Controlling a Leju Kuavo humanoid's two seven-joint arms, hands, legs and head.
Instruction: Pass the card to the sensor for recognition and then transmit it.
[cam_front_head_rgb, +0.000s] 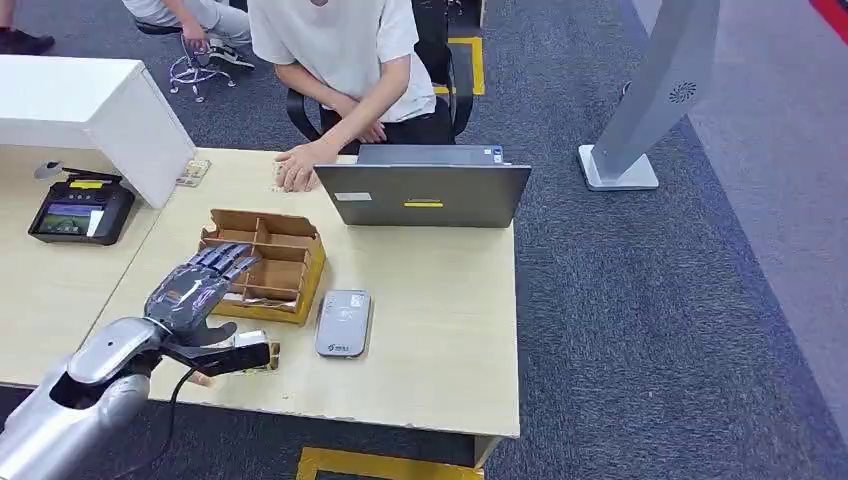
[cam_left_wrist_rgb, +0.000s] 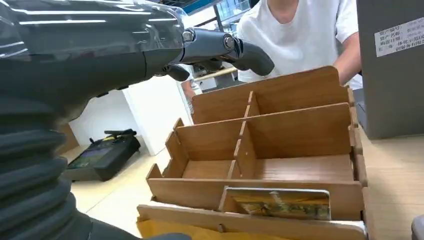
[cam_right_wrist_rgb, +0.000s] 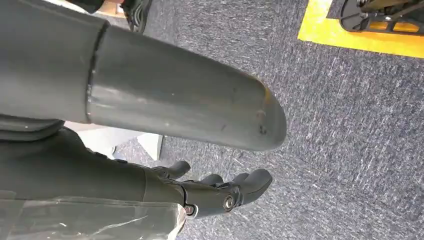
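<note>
Nearest the robot, the silver left arm reaches over the front edge of the pale wooden worktop (cam_front_head_rgb: 440, 330), and its dark grey left hand (cam_front_head_rgb: 200, 290) hangs above the front left part of the brown slotted wooden card box (cam_front_head_rgb: 265, 265). Its fingers are stretched forward and apart over the box and its thumb juts out toward the worktop's front edge, with nothing between them. In the left wrist view a yellowish printed card (cam_left_wrist_rgb: 278, 202) stands on edge in the frontmost slot of the box, just below and ahead of the hand and untouched by it. By my reading the work is at its first step: the card is yet to be picked up.

The right hand (cam_right_wrist_rgb: 220, 192) hangs down beside the body above grey carpet, its fingers open and extended and holding nothing.

Just right of the box lies a flat silver-grey rectangular card reader (cam_front_head_rgb: 343, 322), which I take to be the sensor. The next move calls for lowering the left hand, pinching the card's upper edge between thumb and finger, lifting it straight out of the narrow slot, and then carrying it a short way right over the reader.

Farther back stands a grey open laptop (cam_front_head_rgb: 425, 192), and behind it sits a person in a white shirt (cam_front_head_rgb: 345, 50), one hand resting on the worktop, likely the one to receive the card.
</note>
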